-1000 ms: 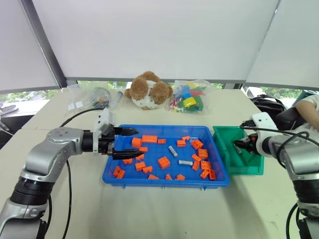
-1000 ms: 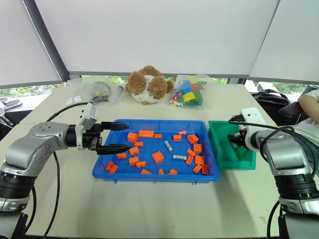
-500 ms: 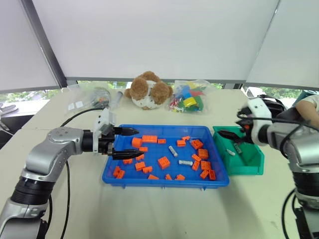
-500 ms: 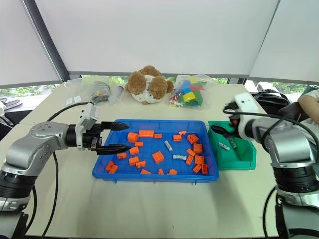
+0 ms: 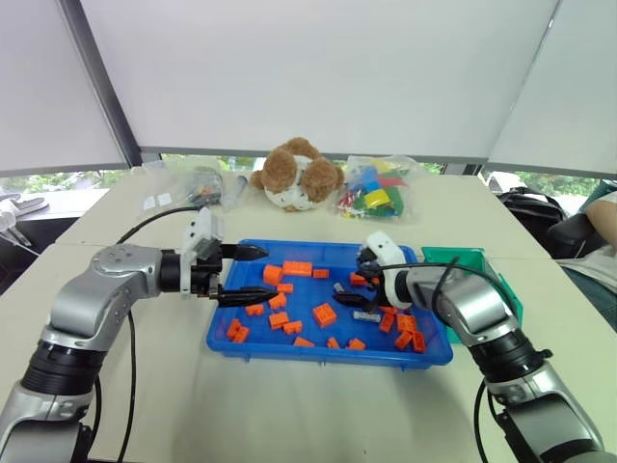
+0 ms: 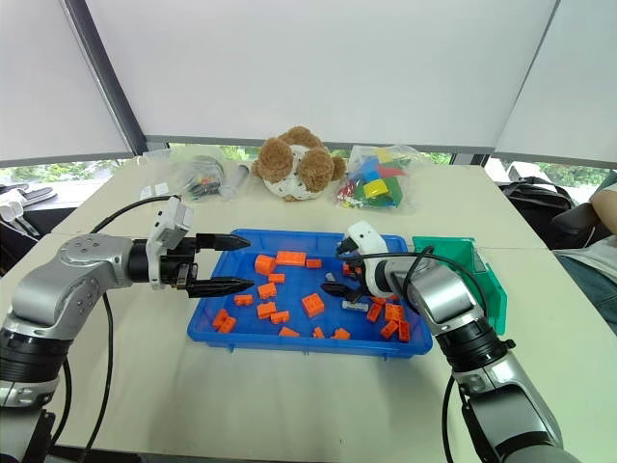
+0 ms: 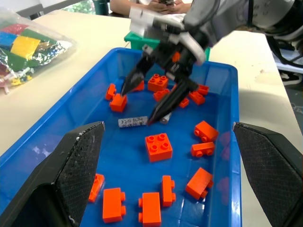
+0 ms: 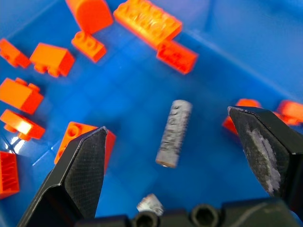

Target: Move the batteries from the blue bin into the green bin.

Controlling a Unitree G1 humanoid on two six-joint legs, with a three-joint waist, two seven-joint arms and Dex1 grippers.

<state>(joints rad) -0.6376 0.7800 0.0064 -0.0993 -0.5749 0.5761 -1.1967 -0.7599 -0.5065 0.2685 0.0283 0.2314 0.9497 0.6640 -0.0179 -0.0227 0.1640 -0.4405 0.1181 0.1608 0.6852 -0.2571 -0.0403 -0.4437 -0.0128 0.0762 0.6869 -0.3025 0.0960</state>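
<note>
Hovering with fingers apart, the right claw (image 7: 150, 101) is being aimed at a battery (image 8: 173, 132) lying in the blue bin (image 5: 241, 344); centring is being advised. The left claw (image 5: 249, 275) is being kept apart, empty.

Both arms are silver-grey metal with black joints and loose black cables; each white-housed wrist ends in a gripper with two tapered black fingers (image 5: 253, 254), textured inside.

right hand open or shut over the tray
Open: the right hand has its fingers spread either side of a battery lying flat in the blue bin.
</note>
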